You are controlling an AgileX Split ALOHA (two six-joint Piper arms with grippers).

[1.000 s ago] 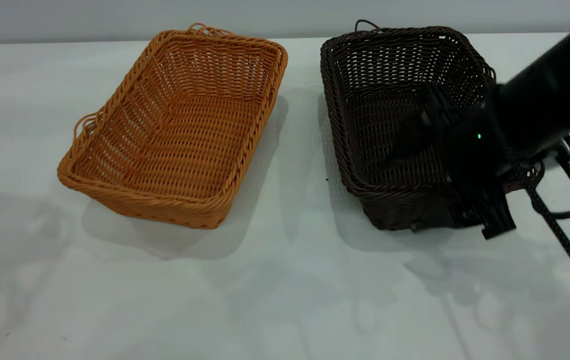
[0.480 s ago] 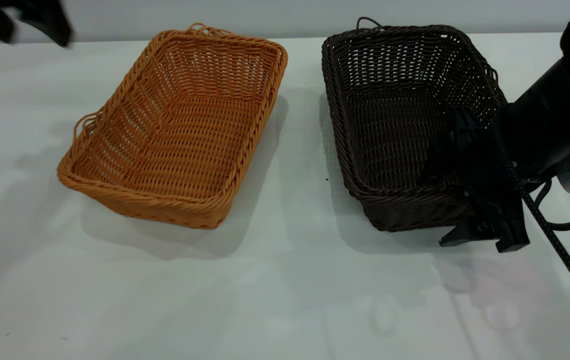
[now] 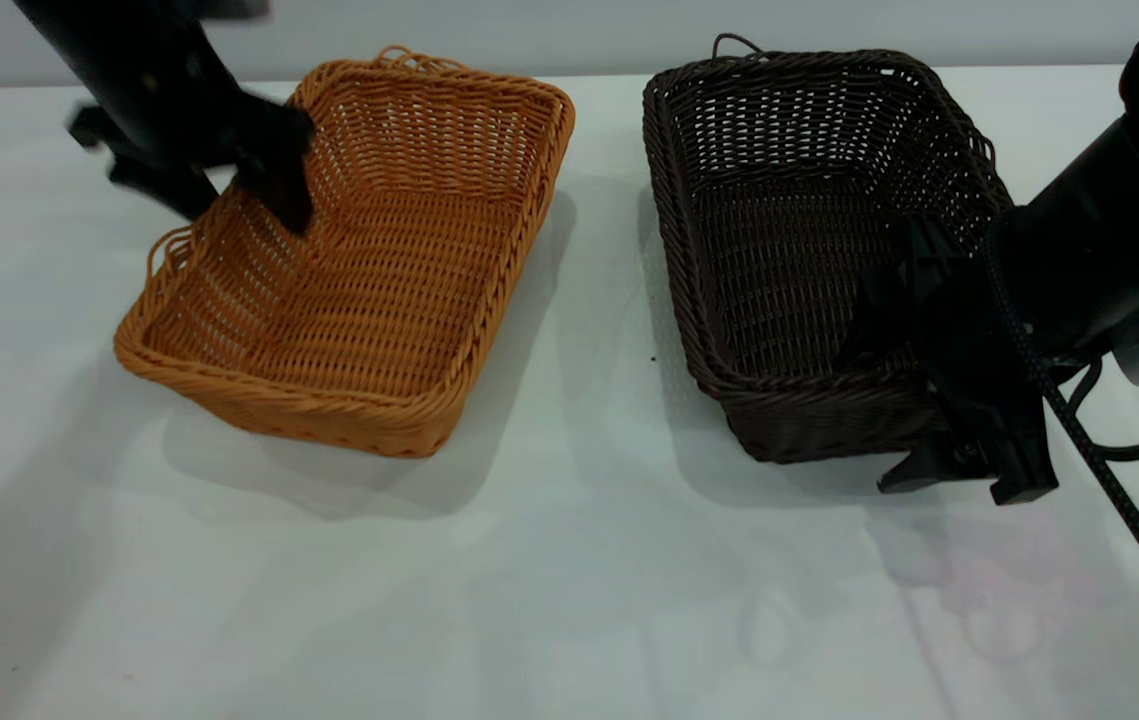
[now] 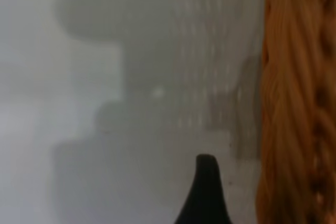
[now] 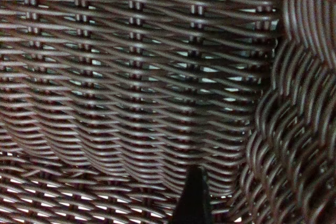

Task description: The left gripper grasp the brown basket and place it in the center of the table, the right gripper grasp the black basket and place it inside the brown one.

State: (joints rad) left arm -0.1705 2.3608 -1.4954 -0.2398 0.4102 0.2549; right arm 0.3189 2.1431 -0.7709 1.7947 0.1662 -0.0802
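Observation:
The brown basket [image 3: 359,270] sits left of the table's [image 3: 569,580] middle. The black basket [image 3: 809,240] sits to its right. My left gripper [image 3: 244,210] is open astride the brown basket's far-left rim, one finger inside and one outside. In the left wrist view one fingertip [image 4: 206,177] shows over the table beside the braided rim [image 4: 299,103]. My right gripper [image 3: 879,410] is open astride the black basket's near-right corner. In the right wrist view one fingertip [image 5: 194,192] shows inside the black basket's weave [image 5: 131,77], apart from the rim [image 5: 294,129].
A strip of bare table lies between the two baskets, and a wide stretch in front of them. The right arm's black cable [image 3: 1119,500] trails over the table at the right edge. The table's far edge [image 3: 609,75] meets a grey wall.
My left arm has come in from the far left and dropped over the brown basket's rim. My right gripper shifted to the black basket's near-right corner, then held still.

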